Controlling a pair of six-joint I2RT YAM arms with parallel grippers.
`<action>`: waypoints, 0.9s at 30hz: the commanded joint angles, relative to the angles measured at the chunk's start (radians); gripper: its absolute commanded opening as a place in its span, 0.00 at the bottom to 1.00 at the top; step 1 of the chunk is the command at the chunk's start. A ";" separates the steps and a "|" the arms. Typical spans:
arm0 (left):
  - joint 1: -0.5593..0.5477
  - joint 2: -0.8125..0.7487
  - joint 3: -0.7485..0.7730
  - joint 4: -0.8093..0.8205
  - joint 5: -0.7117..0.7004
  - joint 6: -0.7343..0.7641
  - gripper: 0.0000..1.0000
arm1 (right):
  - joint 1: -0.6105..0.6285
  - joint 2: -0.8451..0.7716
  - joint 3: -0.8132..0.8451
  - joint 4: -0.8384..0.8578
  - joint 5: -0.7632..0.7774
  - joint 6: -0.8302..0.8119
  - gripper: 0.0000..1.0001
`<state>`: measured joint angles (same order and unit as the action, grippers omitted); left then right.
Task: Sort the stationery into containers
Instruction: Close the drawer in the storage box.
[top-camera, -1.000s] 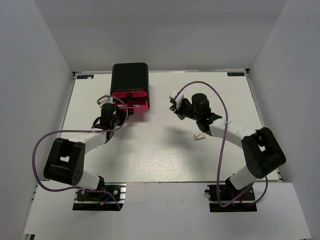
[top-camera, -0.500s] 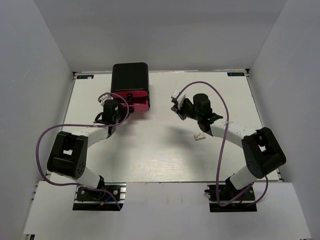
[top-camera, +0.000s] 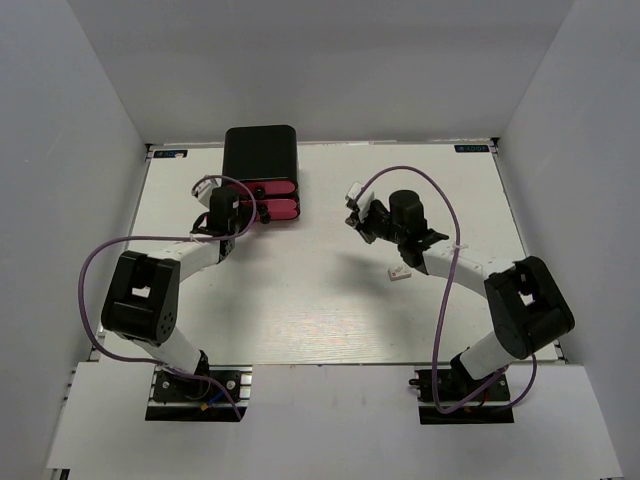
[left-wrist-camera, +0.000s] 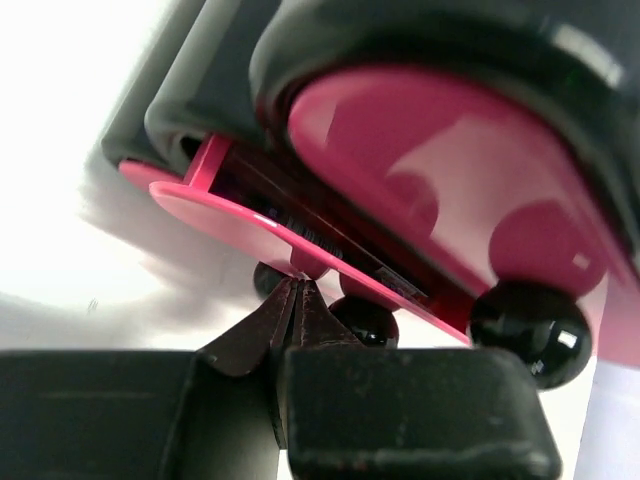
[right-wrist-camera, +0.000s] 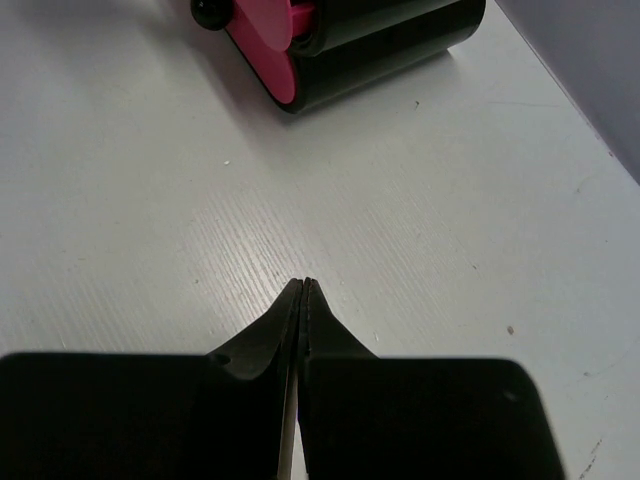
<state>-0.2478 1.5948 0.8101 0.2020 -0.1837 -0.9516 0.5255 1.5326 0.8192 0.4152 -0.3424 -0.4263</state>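
The containers are one black rounded box (top-camera: 260, 155) with pink drawer fronts (top-camera: 272, 196) and black knobs (left-wrist-camera: 529, 320), standing at the back left of the table. In the left wrist view one pink drawer front (left-wrist-camera: 225, 217) sticks out a little from the box. My left gripper (top-camera: 238, 205) (left-wrist-camera: 298, 287) is shut and empty, its tips touching the edge of that front. A tiny white eraser (top-camera: 399, 272) lies on the table beside the right forearm. My right gripper (top-camera: 352, 220) (right-wrist-camera: 303, 284) is shut on nothing, well above bare table right of the box (right-wrist-camera: 380, 30).
White walls close in the table (top-camera: 330, 320) on the left, back and right. Purple cables (top-camera: 90, 275) loop beside both arms. The arm bases stand on the near edge.
The left gripper has moved toward the box and the pink drawer has slid back in most of the way. The right gripper has shifted only slightly.
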 joint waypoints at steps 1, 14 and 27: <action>0.008 0.005 0.057 0.016 -0.022 -0.018 0.14 | -0.009 -0.040 -0.012 0.023 -0.009 0.003 0.00; 0.008 0.053 0.087 0.025 -0.001 -0.027 0.14 | -0.013 -0.066 -0.055 0.011 -0.012 0.001 0.00; 0.008 0.014 -0.066 0.099 0.132 -0.027 0.67 | -0.018 -0.091 -0.112 -0.010 -0.033 0.008 0.00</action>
<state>-0.2409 1.6299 0.7242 0.2634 -0.0875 -0.9756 0.5163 1.4780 0.7197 0.3935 -0.3630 -0.4259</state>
